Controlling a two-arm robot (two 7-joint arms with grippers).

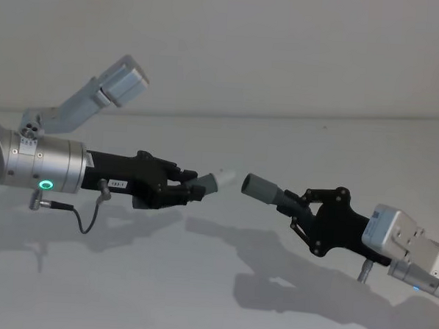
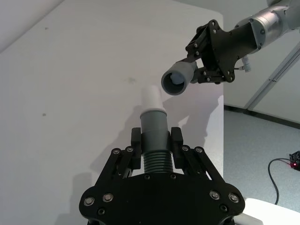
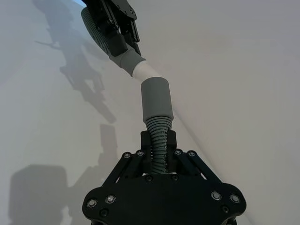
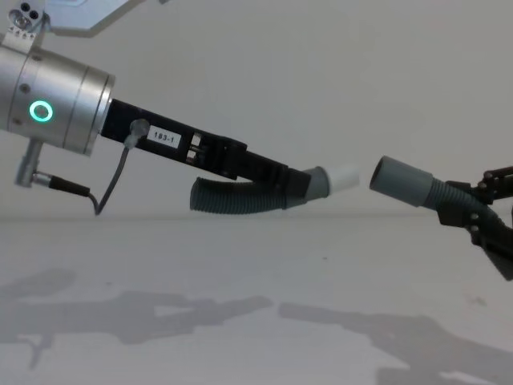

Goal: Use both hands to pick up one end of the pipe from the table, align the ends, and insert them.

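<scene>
Jaws clamped: left on tipped hose (image 4: 232, 198), right on socket hose (image 4: 405, 183) | ends apart, midair

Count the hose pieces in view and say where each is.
2. The white-tipped hose piece is clamped in the left gripper; the socket-ended hose piece is clamped in the right gripper, their ends facing across a small gap. None seems hidden.

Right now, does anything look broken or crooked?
Nothing's broken. The white-tipped pipe in the left claw and the socket pipe in the right claw are apart and crooked, their ends not lined up.
</scene>
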